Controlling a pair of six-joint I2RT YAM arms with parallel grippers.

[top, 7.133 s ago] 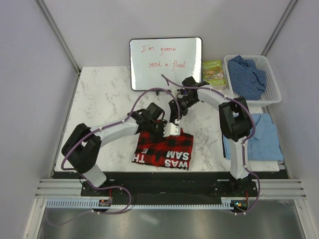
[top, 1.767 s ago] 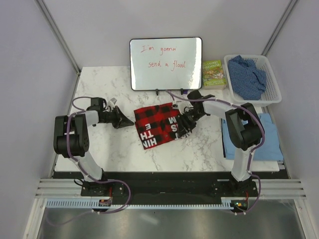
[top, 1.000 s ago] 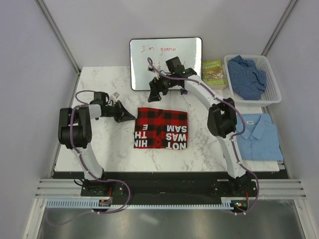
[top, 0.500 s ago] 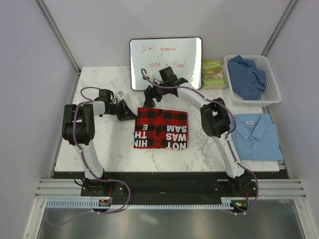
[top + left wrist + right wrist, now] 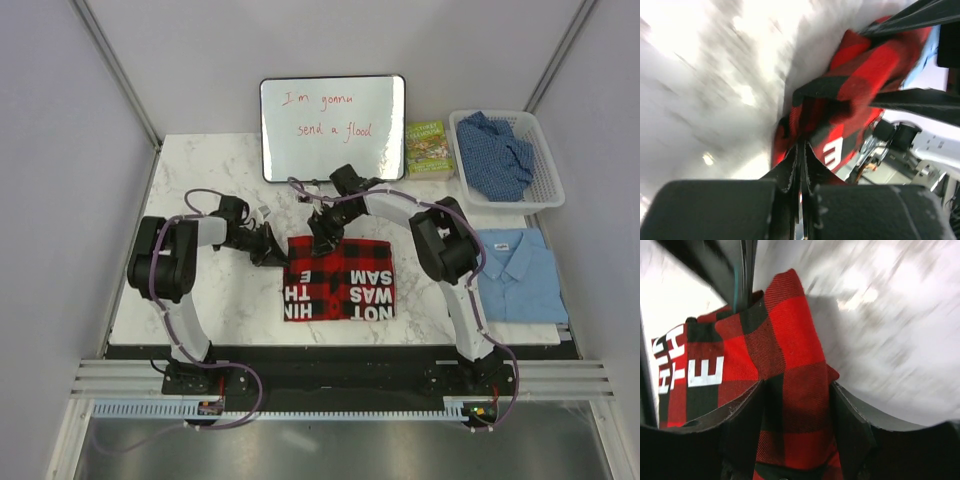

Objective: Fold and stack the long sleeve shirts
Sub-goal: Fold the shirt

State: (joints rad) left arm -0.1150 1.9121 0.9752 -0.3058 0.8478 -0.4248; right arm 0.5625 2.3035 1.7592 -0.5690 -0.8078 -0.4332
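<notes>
The red-and-black checked flannel [image 5: 345, 285] lies folded mid-table with its white lettering toward the near edge. My left gripper [image 5: 278, 255] is shut, and its tips [image 5: 801, 145] are against the flannel's [image 5: 860, 65] left far corner. My right gripper [image 5: 322, 238] sits on the flannel's far edge. Its jaws [image 5: 796, 385] stand apart with a strip of the flannel [image 5: 790, 340] filling the gap between them. The light blue collared shirt [image 5: 515, 272] lies folded at the right edge. The darker blue speckled shirt [image 5: 495, 150] is bunched in the basket.
A white basket [image 5: 548, 192] stands at the back right corner. A whiteboard [image 5: 333, 128] with red writing stands upright at the back, with a green book [image 5: 430, 148] beside it. Grey walls close in the marble table on both sides.
The flannel has shifted right and toward the near edge. My right gripper came down from near the whiteboard onto its far edge with its jaws apart. The left gripper moved right to the flannel's corner.
</notes>
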